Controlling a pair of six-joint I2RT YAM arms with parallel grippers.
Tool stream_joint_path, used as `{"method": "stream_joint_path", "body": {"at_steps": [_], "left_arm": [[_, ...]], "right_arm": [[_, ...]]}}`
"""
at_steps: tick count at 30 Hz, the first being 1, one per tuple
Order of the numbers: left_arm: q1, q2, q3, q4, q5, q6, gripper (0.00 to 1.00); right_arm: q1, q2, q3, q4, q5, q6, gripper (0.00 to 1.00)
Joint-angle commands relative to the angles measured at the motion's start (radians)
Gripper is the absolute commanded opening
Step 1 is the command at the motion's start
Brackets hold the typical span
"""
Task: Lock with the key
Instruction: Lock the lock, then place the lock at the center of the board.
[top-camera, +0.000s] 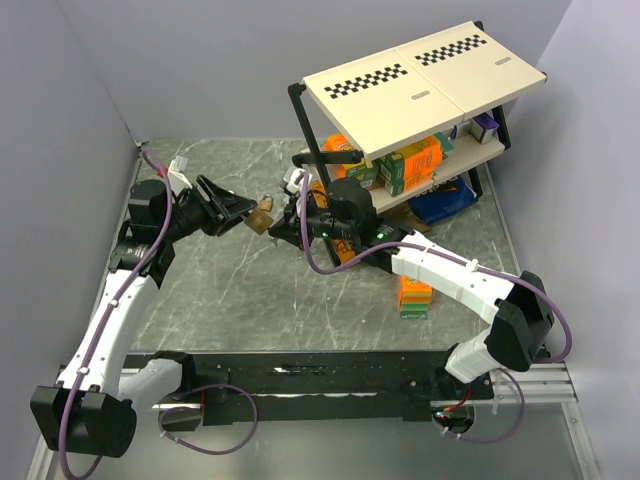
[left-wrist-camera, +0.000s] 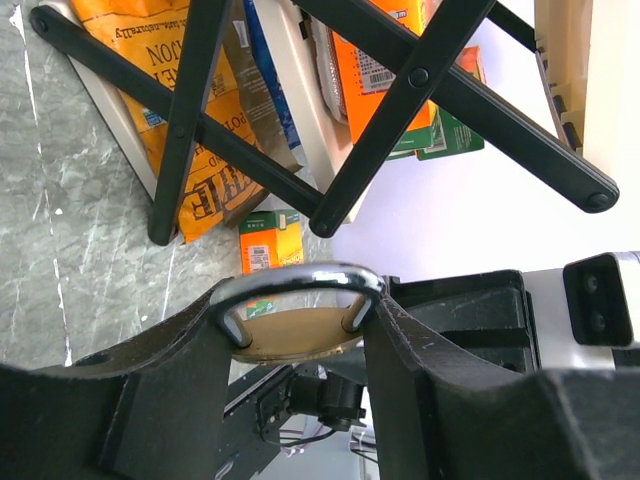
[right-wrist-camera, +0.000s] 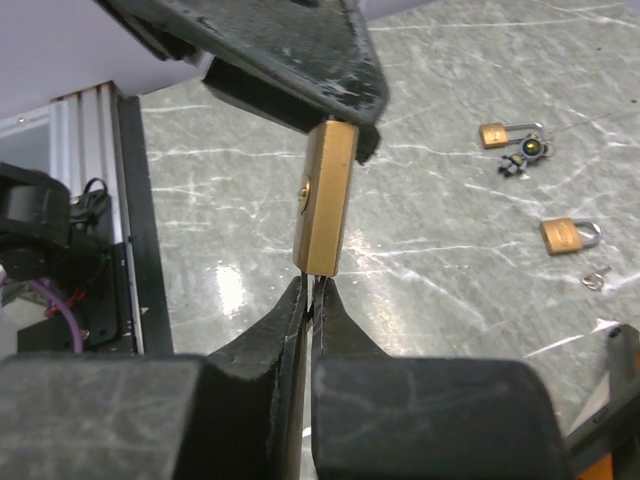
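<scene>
A brass padlock (top-camera: 262, 215) hangs in the air above the middle of the table. My left gripper (top-camera: 245, 212) is shut on it. In the left wrist view its steel shackle (left-wrist-camera: 300, 277) and brass body (left-wrist-camera: 295, 337) sit wedged between the two black fingers. The right wrist view shows the padlock (right-wrist-camera: 325, 195) edge-on. My right gripper (right-wrist-camera: 314, 284) is shut just under its lower end, pinching a thin metal sliver, the key (right-wrist-camera: 312, 292), which runs up into the lock's underside. Most of the key is hidden by the fingers.
Two more brass padlocks (right-wrist-camera: 492, 133) (right-wrist-camera: 565, 235), a small bunch of keys (right-wrist-camera: 525, 155) and a loose key (right-wrist-camera: 596, 277) lie on the marble table. A black-framed shelf (top-camera: 420, 80) holding packets stands at the back right, with an orange box (top-camera: 415, 295) on the table nearby.
</scene>
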Motion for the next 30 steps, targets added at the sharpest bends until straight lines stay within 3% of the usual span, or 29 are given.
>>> {"method": "stream_joint_path", "body": {"at_steps": [1, 11, 22, 25, 30], "left_arm": [[0.007, -0.032, 0.034, 0.077, -0.018, -0.043, 0.01], [0.088, 0.051, 0.129, 0.065, -0.164, -0.06, 0.01], [0.234, 0.099, 0.175, 0.095, -0.127, -0.037, 0.01], [0.269, 0.12, 0.202, 0.072, -0.127, 0.045, 0.01], [0.324, 0.258, 0.342, -0.147, -0.142, 0.461, 0.01]], "right_arm": [[0.011, 0.004, 0.031, 0.028, -0.032, -0.02, 0.0], [0.031, -0.031, -0.017, 0.009, 0.045, -0.045, 0.0], [0.02, -0.091, -0.091, -0.002, 0.018, -0.031, 0.0], [0.014, -0.094, -0.1, -0.008, -0.018, -0.017, 0.0], [0.008, -0.097, -0.08, -0.018, -0.061, -0.023, 0.0]]}}
